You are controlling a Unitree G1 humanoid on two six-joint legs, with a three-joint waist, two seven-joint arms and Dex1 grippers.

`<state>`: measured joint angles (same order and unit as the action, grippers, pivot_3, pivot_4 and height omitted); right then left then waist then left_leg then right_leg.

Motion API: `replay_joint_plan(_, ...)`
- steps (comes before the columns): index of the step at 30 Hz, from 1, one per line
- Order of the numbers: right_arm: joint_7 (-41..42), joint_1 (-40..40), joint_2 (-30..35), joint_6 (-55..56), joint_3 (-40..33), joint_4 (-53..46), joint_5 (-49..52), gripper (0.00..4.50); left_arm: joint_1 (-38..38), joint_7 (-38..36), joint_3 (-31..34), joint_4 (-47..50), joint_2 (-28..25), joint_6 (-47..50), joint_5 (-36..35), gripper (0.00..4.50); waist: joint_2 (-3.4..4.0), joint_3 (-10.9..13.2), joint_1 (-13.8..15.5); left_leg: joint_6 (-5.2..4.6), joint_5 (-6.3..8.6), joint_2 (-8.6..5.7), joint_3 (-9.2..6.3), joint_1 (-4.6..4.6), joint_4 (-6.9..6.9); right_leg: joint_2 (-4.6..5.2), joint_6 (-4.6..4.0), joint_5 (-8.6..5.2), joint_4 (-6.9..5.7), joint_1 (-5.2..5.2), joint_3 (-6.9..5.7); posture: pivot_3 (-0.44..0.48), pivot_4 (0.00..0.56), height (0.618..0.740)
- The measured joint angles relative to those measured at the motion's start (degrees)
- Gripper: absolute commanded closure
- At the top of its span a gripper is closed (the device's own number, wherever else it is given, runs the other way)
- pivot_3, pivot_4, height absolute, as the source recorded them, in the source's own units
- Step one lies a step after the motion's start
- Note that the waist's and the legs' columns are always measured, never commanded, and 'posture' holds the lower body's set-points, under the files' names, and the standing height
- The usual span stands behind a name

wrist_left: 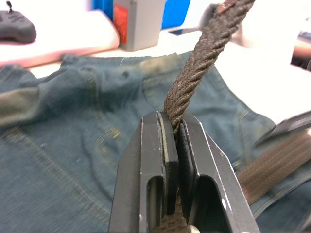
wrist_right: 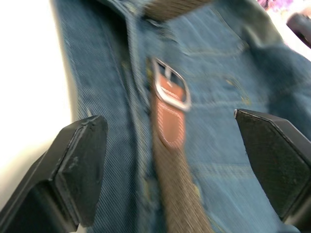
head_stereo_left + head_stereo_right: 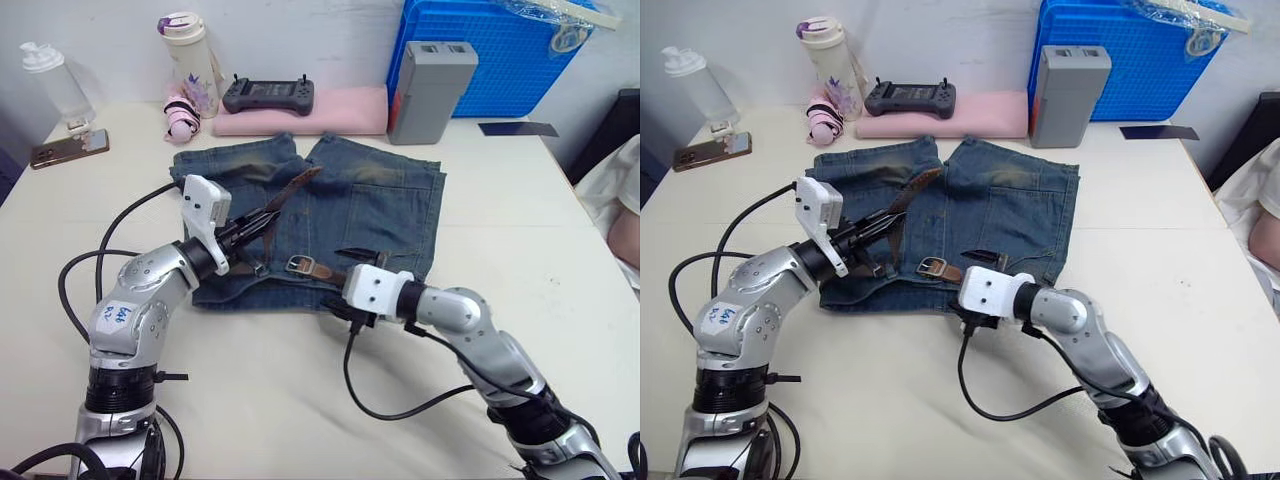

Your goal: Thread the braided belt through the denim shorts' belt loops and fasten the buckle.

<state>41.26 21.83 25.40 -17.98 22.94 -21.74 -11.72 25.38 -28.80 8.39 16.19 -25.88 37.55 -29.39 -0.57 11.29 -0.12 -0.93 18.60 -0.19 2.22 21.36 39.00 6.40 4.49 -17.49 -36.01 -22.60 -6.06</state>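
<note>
The braided belt (image 3: 283, 203) lies across the denim shorts (image 3: 380, 210), which are spread flat on the worktop (image 3: 560, 250) with the waistband toward us. We see its free end rising diagonally away from us over the shorts' left leg, tan tip (image 3: 305, 176) uppermost, while the rest of the strap runs along the waistband toward the buckle (image 3: 298, 264). Our left pincer (image 3: 262, 224) is clenched on the braided strap partway along that free end; the left wrist view shows the weave squeezed tight between the two pads (image 1: 170, 160). Our right pincer (image 2: 170, 165) is spread wide and holds nothing, hovering at the near edge of the waistband, with the buckle and its tan leather tab (image 2: 170, 121) lying straight ahead between its fingers (image 2: 80, 160). So the buckle sits just beyond the right pincer, along the line it already points, with the strap's long axis running the same way, and the right arm is clearly the nearer one to it. We judge the threading at least partly done, though we cannot make out individual belt loops, and that the coming move turns on bringing the tip in our left pincer round to that buckle.
</note>
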Motion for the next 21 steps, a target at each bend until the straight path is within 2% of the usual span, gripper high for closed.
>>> replay_joint_plan(10,-4.9,2.4,-4.5,-2.5,2.1,7.9,-4.5,0.01,-0.1,1.2,2.3,1.1,-0.2,2.5,-1.7,4.50,0.00,0.0,0.0,0.00,0.00,-0.02,-0.01,0.03,-0.04,-0.01,0.00,0.00,0.02,-0.01,0.00,0.000,0.150,0.712)
replay_joint_plan(13,-6.7,2.8,-6.5,-3.4,2.1,9.1,-5.1,0.79,-1.0,1.4,2.5,1.4,-0.5,2.6,-1.8,4.50,0.00,0.0,-0.1,0.00,0.00,-0.01,-0.01,0.02,-0.03,-0.02,0.00,0.00,-0.01,-0.01,0.00,0.000,0.150,0.712)
replay_joint_plan(20,-7.9,2.8,-7.8,-6.9,2.0,9.0,-5.2,4.12,-2.8,1.6,2.5,1.4,-1.9,2.7,-1.7,4.50,0.00,0.0,-0.1,0.01,0.00,-0.01,-0.01,0.02,-0.03,-0.01,0.00,0.00,0.00,-0.01,0.01,0.000,0.150,0.712)
replay_joint_plan(21,-7.9,2.8,-8.0,-7.6,2.0,8.6,-5.2,4.48,-3.4,1.5,2.2,1.5,-2.5,2.4,-1.2,4.50,0.00,0.0,-0.1,0.00,0.00,-0.01,-0.01,0.02,-0.06,-0.01,0.00,0.00,0.00,-0.02,0.01,0.000,0.150,0.712)
